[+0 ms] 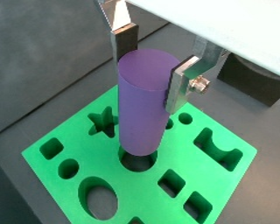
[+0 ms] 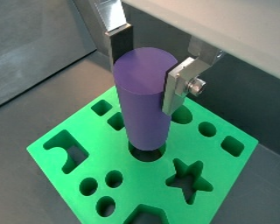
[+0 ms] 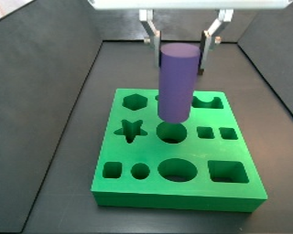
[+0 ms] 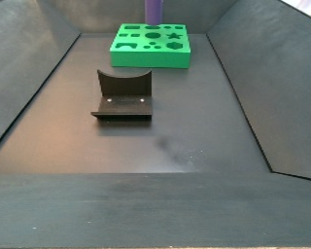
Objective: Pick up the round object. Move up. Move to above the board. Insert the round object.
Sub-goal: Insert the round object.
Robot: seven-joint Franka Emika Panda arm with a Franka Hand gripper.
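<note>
Right now the gripper (image 3: 183,47) hangs over the middle of the board (image 3: 229,187), its jaws clenched on the upper part of the round object (image 3: 175,80) — a smooth, matte purple cylinder with a flat top, its long axis upright. In both wrist views its lower end sits just over, or perhaps barely inside, a round hole (image 1: 137,162) directly beneath; which of the two I cannot tell. So the coming move looks like a straight descent, axis kept vertical. The bright green slab lies flat on the dark desk (image 4: 185,146), its star and hexagon cut-outs empty. Nearer in a side view stands the fixture (image 4: 123,94), well apart.
</note>
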